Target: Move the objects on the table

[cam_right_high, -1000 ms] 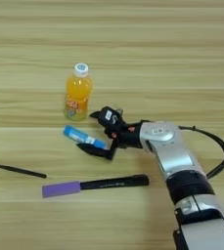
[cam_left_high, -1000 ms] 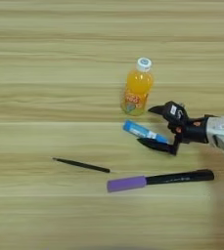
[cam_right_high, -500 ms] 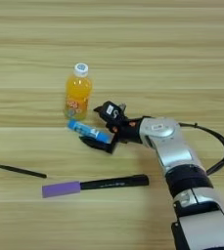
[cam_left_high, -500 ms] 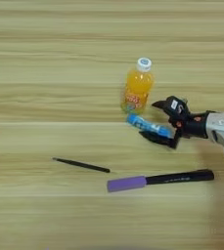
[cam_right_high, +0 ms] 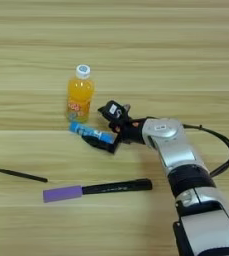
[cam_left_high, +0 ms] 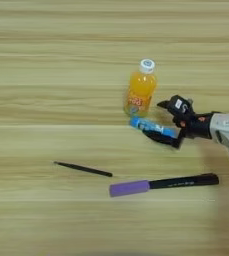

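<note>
The hand [cam_right_high: 106, 126] comes in from the right w/ the silver forearm [cam_right_high: 168, 145] behind it, two black fingers spread wide. The blue tube [cam_left_high: 152, 127] lies slantwise between them, nearer the lower finger; can't tell if that finger touches it. No firm grip shows, so it's prob. being nudged or lined up, not carried.

Just beyond the hand's far-left side stands the juice bottle [cam_right_high: 80, 100], upright, white cap on; the tube's left tip sits right at its base, close but contact unclear.

Below the hand lies the marker [cam_left_high: 183, 181], purple cap [cam_left_high: 130, 188] at its left end, well apart from the fingers. The thin stick [cam_left_high: 83, 169] lies further left of the cap, also untouched.

Judged progress: early. Tube is the item in hand; marker and stick are left.

The bench [cam_left_high: 46, 60] is pale wood-grain planks running sideways, fills both views. Nothing of the room shows beyond it; a black cable [cam_right_high: 221, 145] loops off the arm at right.
</note>
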